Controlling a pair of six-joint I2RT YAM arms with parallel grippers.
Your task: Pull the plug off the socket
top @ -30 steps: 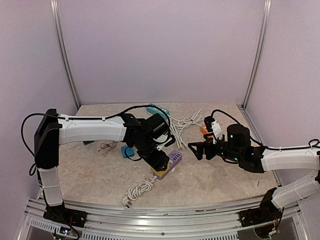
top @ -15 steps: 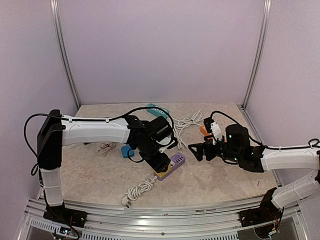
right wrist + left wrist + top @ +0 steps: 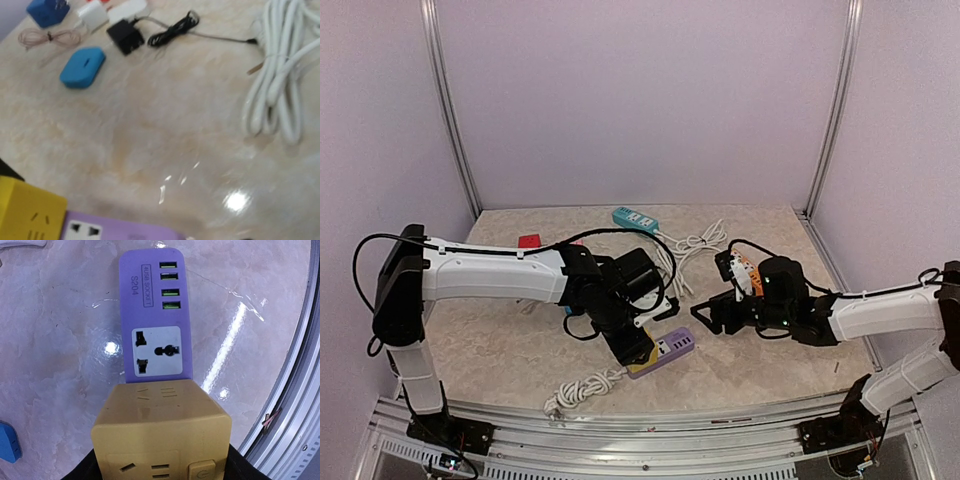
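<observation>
Nearest, a coiled white cord (image 3: pixel 582 388) lies on the surface (image 3: pixel 510 350) by the front rail. Just beyond it, the left tool (image 3: pixel 636 350) clamps the yellow plug (image 3: pixel 161 425) from both sides. The plug sits seated in the left end of the purple socket strip (image 3: pixel 155 315), which lies flat near the middle. The right tool (image 3: pixel 712 314) hovers near the strip's right end; it stands open, but how wide I cannot tell. Farther back lie a white cable bundle (image 3: pixel 695 243) and a teal power strip (image 3: pixel 634 218).
</observation>
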